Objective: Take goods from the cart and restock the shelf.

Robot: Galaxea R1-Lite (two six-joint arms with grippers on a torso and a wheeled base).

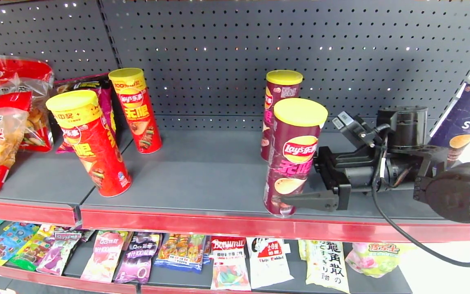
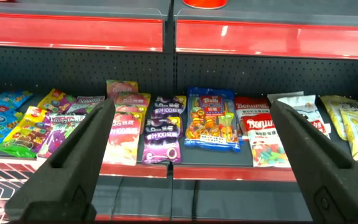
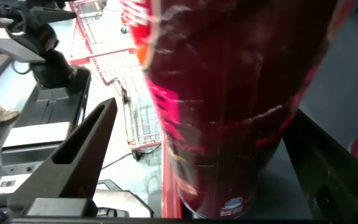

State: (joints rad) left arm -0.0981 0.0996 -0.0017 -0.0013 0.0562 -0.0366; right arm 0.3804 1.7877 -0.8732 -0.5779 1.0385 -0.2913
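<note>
head view: the right hand (image 1: pixel 300 185) is bracketing the purple chip can (image 1: pixel 296 134), which is standing upright at the front edge of the shelf (image 1: pixel 202 171). right wrist view: the jaws are standing open, one finger (image 3: pixel 79 155) apart from the can. left wrist view: the left hand (image 2: pixel 192 106) is hanging wide and empty, facing the sweet bags (image 2: pixel 213 121). judgement: the placing step is closing. the next move is closing the right jaws on the can.

Looks like a shop: chip cans (image 1: pixel 296 155) shelved at the right pincer (image 3: pixel 201 112), sweet bags (image 1: pixel 137 257) and wire cart (image 3: pixel 129 93) below.
</note>
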